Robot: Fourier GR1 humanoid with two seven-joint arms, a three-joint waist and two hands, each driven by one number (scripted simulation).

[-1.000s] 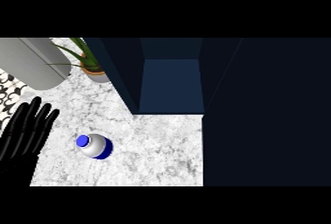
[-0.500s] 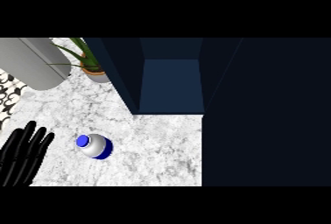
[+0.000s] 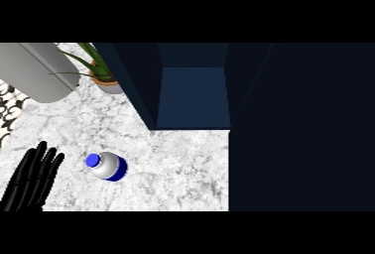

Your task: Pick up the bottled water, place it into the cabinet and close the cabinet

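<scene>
The straight black fingers (image 3: 41, 155) of the left hand (image 3: 31, 181) point up the view, held close together and slightly fanned, with nothing between them. The hand shows at the lower left edge of the head view, over the rim of the counter (image 3: 183, 168), whose top is white marble veined with grey.

Just to the right of the fingertips, apart from them, the bottled water (image 3: 107, 165) stands upright on the marble. Seen from above, it is a rounded pale grey body with a dark blue band and a round bright blue cap.

Beyond it, towards the top of the view, the cabinet (image 3: 192, 96) stands open: a boxy navy recess with flat matte walls and a paler blue floor. A broad, smooth, very dark panel (image 3: 304, 129) fills the right side.

Left of the cabinet is a potted plant (image 3: 101, 74) with thin spiky green leaves in a small round pot, beside a smooth grey cylinder (image 3: 35, 69) with a rounded end. A black-and-white patterned floor (image 3: 9, 101) shows past the counter's left edge.
</scene>
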